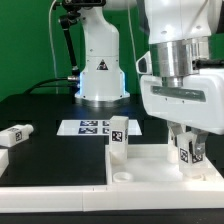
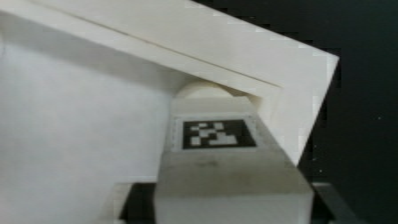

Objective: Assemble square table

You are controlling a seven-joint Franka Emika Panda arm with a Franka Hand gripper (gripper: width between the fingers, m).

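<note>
Pincer: the pincer [image 1: 186, 150] is clenching a leg [image 2: 214, 135], fingers pressing on its two sides and holding it upright.
Held leg: it is meeting a corner of the panel [image 1: 150, 168]; I cannot tell whether it is fully seated.
Panel: it is lying flat at the bench [image 1: 50, 110] corner nearest the camera, on the exterior view's right.
Done: a second leg [image 1: 118, 138] is standing on another corner, seemingly fitted.
Left: a third leg [image 1: 17, 132] is lying loose by the bench edge at the exterior view's left, and a corner hole [image 1: 122, 176] is showing empty.
Progress: probably nearing halfway.
</note>
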